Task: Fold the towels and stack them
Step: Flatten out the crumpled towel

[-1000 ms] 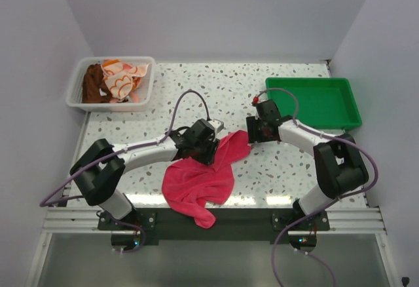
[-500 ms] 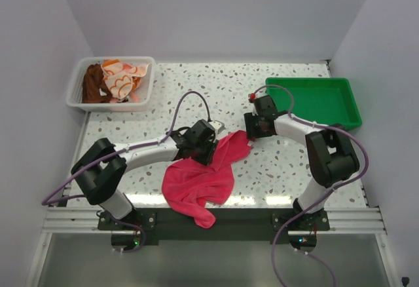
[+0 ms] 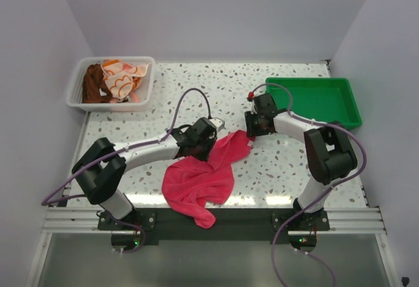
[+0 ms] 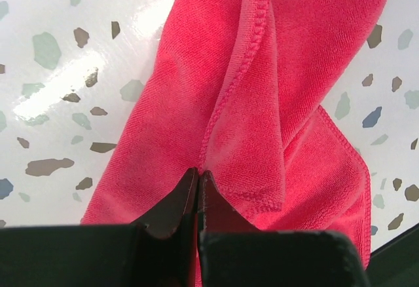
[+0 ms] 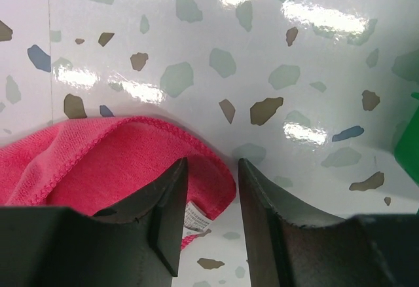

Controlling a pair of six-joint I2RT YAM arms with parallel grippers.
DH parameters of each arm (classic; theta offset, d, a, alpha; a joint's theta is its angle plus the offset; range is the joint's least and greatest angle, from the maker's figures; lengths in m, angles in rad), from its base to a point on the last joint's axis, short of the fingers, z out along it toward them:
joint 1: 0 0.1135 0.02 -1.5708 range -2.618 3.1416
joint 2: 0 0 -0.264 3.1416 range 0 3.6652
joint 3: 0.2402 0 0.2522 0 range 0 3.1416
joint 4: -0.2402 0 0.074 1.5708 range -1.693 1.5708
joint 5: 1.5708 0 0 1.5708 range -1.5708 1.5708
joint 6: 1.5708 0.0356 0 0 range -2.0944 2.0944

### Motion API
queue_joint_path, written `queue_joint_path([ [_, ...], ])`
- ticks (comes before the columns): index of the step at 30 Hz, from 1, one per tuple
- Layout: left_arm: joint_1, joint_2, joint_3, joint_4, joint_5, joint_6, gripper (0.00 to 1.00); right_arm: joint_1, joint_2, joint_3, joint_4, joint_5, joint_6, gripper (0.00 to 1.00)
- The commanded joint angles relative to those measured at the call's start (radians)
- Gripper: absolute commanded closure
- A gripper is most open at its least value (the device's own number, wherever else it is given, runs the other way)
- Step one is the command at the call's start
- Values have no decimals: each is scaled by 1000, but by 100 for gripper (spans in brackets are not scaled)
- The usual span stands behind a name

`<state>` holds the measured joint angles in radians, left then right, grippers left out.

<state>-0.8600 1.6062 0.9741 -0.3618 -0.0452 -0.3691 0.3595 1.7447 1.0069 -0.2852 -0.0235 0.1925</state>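
Note:
A hot pink towel [image 3: 203, 177] lies crumpled on the speckled table near the front edge, between the two arms. My left gripper [image 3: 207, 144] is at the towel's upper left part. In the left wrist view its jaws [image 4: 198, 173] are shut on a fold of the pink towel [image 4: 249, 103]. My right gripper [image 3: 251, 132] stands open at the towel's far right corner. The right wrist view shows its jaws [image 5: 209, 164] astride that corner [image 5: 111, 162], with a white label between them. A dark brown towel [image 3: 93, 84] and an orange flowered towel [image 3: 122, 77] lie bunched in the basket.
The white mesh basket [image 3: 74, 97] stands at the back left. A green plastic tray [image 3: 340, 120] sits at the back right, close to the right arm. White walls close in the table on three sides.
My left gripper has shut on the pink towel's fold. The right gripper has narrowed and shifted slightly over the towel's corner. The towel has barely moved.

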Motion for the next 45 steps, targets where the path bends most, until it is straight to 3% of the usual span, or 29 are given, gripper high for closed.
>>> queue_joint_path([
  [1,12,-17,52,-25,-48,35,100,-1,33,21,-67,-61,-10,60],
  [15,116,-35,84,-46,-48,79,100,1,44,61,-181,-56,-30,62],
  [19,131,-32,87,-46,-44,90,100,1,56,65,-183,-61,-41,69],
  [22,138,-28,95,-49,-47,99,100,1,70,71,-189,-72,-53,82],
  [24,145,-22,100,-49,-50,107,100,1,67,75,-187,-61,-64,99],
  [26,156,-20,112,-54,-59,113,100,1,52,82,-184,-43,-71,100],
  [34,262,-42,279,-106,-171,188,100,1,-66,330,-230,95,-113,100],
  [45,401,17,655,-69,-372,351,100,1,-33,784,-232,178,-237,100],
])
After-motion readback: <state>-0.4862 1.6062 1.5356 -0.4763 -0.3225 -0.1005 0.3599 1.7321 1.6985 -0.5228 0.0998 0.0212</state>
